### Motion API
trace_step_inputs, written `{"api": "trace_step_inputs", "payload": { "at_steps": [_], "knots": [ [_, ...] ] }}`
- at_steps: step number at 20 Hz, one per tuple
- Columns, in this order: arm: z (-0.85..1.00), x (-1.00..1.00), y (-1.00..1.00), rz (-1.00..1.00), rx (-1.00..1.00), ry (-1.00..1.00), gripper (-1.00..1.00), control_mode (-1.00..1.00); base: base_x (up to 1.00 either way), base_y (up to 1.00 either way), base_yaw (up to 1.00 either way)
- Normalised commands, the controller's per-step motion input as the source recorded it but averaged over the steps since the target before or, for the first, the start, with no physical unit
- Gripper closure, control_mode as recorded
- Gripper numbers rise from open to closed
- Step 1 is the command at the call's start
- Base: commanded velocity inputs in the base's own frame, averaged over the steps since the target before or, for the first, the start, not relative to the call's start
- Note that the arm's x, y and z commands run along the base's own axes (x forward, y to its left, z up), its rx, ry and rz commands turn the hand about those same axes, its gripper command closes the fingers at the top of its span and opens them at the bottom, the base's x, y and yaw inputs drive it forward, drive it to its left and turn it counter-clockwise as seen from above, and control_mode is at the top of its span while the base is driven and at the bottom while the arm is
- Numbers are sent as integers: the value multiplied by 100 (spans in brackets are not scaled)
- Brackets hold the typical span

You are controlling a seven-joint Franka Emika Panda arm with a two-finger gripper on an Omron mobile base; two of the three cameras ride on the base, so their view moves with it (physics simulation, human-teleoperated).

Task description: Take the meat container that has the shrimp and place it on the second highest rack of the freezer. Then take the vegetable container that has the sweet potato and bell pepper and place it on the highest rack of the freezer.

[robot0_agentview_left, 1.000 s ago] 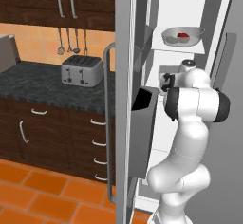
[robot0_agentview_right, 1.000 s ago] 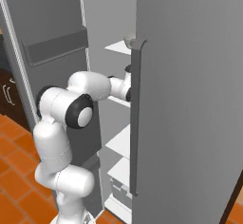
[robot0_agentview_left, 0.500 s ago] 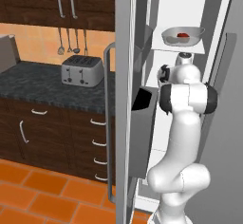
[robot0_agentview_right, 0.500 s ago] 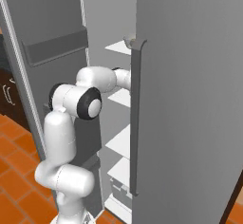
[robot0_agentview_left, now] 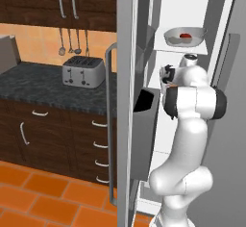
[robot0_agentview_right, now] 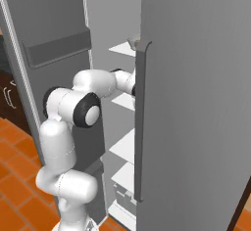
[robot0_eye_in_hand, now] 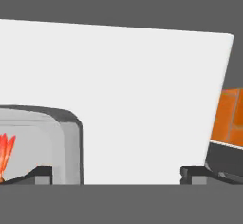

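Claw (robot0_eye_in_hand: 114,178) spread, released, just off meat tray (robot0_eye_in_hand: 45,144) with shrimp (robot0_eye_in_hand: 5,152), tray resting on freezer (robot0_agentview_left: 126,101) shelf. Veg bowl (robot0_agentview_left: 185,35) already on top shelf. Task nearly done; retreat left.

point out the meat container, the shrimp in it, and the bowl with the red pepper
meat container (robot0_eye_in_hand: 71,144): hand view, on its grey upright wall at the corner.
shrimp (robot0_eye_in_hand: 5,149): hand view, on its orange body at the left edge.
bowl (robot0_agentview_left: 172,39): left base view, on its near rim, highest freezer rack.
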Motion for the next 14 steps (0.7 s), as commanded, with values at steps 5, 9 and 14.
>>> {"api": "trace_step_inputs", "payload": {
  "at_steps": [5, 9, 14],
  "knots": [
    [-61, -100, 21, -2, -25, -61, -100, -100, 0, 0, 0],
    [84, -100, 20, -19, -5, -65, -100, -100, 0, 0, 0],
    [100, -92, 27, -22, -2, -60, -100, -100, 0, 0, 0]
  ]
}}
